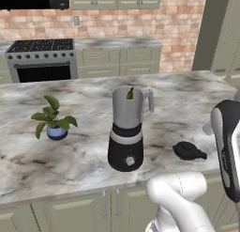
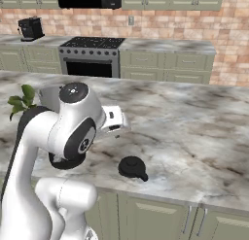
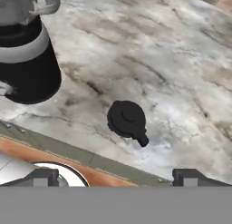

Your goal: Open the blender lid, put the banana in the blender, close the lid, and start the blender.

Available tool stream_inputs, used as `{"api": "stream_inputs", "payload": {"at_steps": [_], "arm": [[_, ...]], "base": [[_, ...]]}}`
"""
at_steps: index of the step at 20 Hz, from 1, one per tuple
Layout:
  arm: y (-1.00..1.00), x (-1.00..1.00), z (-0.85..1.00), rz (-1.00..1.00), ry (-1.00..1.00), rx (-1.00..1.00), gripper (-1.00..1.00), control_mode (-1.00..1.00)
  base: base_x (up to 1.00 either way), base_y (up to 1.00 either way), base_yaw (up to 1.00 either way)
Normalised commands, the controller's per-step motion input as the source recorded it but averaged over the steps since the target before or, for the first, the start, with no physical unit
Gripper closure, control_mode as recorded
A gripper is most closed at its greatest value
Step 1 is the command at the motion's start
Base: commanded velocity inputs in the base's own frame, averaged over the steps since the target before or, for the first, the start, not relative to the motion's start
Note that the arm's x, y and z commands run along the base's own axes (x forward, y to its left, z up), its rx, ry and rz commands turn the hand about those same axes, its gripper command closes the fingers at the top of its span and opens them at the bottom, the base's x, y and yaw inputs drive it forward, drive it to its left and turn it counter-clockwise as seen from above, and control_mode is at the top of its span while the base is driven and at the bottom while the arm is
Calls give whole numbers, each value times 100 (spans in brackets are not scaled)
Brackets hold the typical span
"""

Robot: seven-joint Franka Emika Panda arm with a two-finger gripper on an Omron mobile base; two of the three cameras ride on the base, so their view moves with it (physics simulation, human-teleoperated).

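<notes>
Black domed blender lid (image 3: 127, 119) lies on marble counter (image 3: 181, 82), tab outward.

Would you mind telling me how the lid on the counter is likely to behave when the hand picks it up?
The lid looks rigid and probably light. Its raised knob suggests a firm grip point, though the side tab could tilt it. Lying flat on the counter, it seems unlikely to roll.

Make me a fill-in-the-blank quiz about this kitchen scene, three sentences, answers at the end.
1. The lid lies on the ____, beside the blender.
2. The banana is inside the blender's ____.
3. The gripper holds nothing; its fingers are ____.

Missing words: counter; jar; open
</notes>
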Motion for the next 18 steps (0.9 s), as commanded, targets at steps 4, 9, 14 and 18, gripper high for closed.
{"api": "stream_inputs", "payload": {"at_steps": [4,9,14,18], "arm": [[-53,11,-98,49,7,-12,-100,-100],[-39,6,-84,42,9,-2,-100,-100],[-12,25,-57,22,7,6,-100,-100],[-30,42,-44,16,0,13,-100,-100]], "base": [[0,0,0],[0,0,0],[0,0,0],[0,0,0]]}}
